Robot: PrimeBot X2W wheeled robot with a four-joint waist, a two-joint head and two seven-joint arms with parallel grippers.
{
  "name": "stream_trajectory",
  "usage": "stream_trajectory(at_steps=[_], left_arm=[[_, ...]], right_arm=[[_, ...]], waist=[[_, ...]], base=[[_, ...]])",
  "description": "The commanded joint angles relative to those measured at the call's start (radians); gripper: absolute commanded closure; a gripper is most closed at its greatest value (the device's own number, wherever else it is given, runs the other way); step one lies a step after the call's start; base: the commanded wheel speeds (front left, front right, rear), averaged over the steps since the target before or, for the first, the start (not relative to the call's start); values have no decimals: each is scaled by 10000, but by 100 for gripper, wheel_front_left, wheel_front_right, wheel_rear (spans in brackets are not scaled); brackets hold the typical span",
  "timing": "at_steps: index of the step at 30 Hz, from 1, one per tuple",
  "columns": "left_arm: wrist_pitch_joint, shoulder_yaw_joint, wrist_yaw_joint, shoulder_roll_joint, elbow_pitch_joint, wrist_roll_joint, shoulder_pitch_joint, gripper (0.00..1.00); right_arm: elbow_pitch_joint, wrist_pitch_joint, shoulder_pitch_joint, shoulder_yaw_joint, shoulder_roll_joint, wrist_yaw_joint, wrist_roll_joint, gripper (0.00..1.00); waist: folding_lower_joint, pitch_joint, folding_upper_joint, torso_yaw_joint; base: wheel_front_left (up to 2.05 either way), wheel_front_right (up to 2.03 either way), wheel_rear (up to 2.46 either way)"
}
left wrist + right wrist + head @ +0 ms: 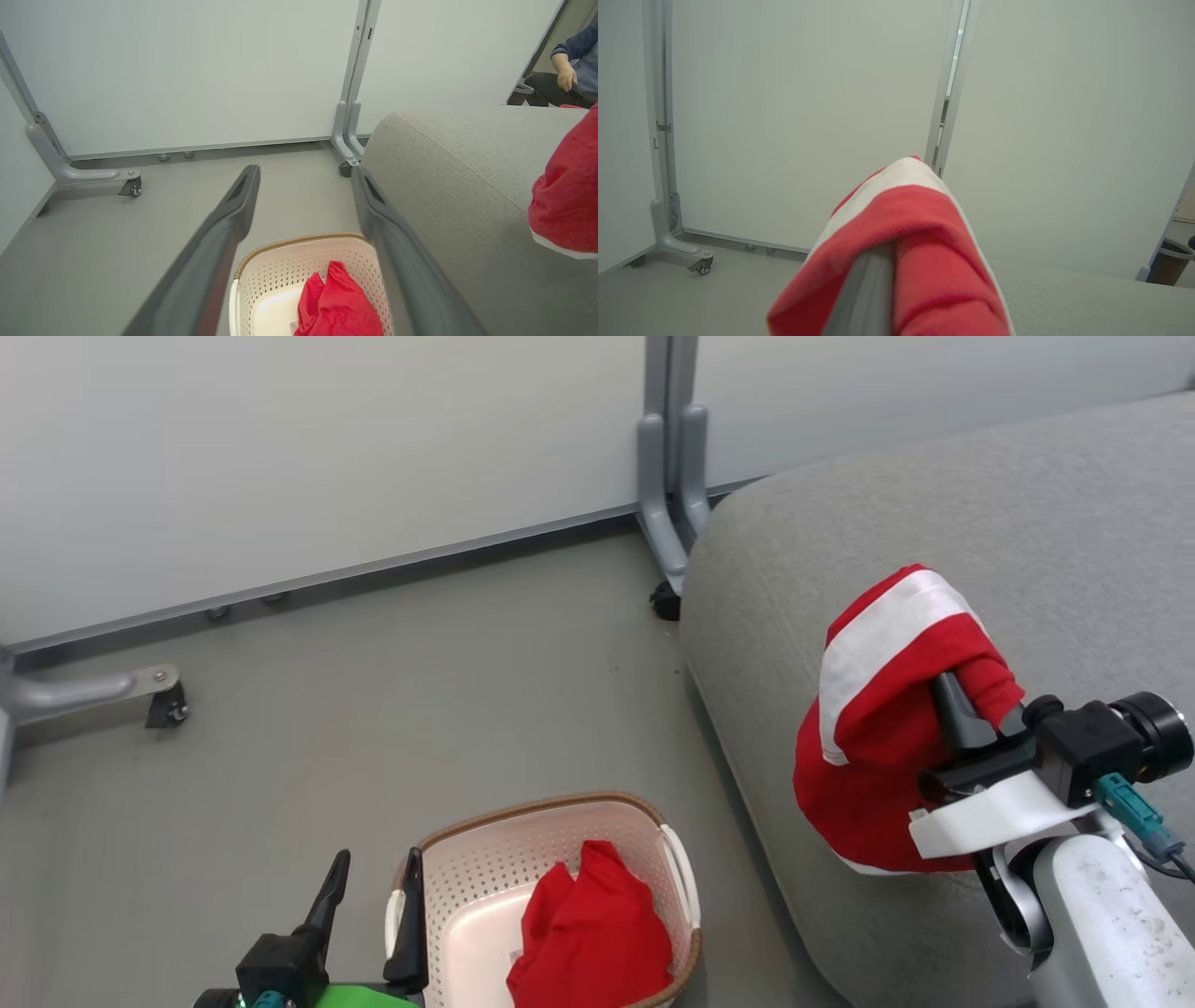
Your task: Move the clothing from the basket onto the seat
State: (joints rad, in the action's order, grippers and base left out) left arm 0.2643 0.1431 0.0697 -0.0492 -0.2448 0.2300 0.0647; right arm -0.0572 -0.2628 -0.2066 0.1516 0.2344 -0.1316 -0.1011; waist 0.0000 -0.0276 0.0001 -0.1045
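Clothing (868, 747): two red garments. Grey sofa seat (1027, 523), with the cream perforated basket (523, 807) beside it on the floor. Plain red garment (593, 933) lies in the basket; white-striped garment (887, 635) hangs over the seat, pinched by the right gripper (945, 686). Left gripper (378, 859), spread, at the basket's left handle.

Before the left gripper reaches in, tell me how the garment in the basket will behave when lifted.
Probably floppy: the garment lies crumpled in the basket, and the other garment droops around the shut right gripper. Likely light: one pinch carries that one. It would probably sag and trail, not hold shape.
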Motion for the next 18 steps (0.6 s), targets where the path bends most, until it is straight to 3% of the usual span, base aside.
stream_trajectory(at_steps=[1,18], left_arm=[[2,44,-80,-25,17,51,-63,0],[2,414,-152,-28,112,-52,-712,0]], right_arm=[[57,-32,-70,-45,48,17,104,100],[157,-32,-340,-376,138,17,49,100]], waist=[[0,128,-1,-550],[0,803,-1,-3146]], base=[[0,0,0],[0,0,0]])
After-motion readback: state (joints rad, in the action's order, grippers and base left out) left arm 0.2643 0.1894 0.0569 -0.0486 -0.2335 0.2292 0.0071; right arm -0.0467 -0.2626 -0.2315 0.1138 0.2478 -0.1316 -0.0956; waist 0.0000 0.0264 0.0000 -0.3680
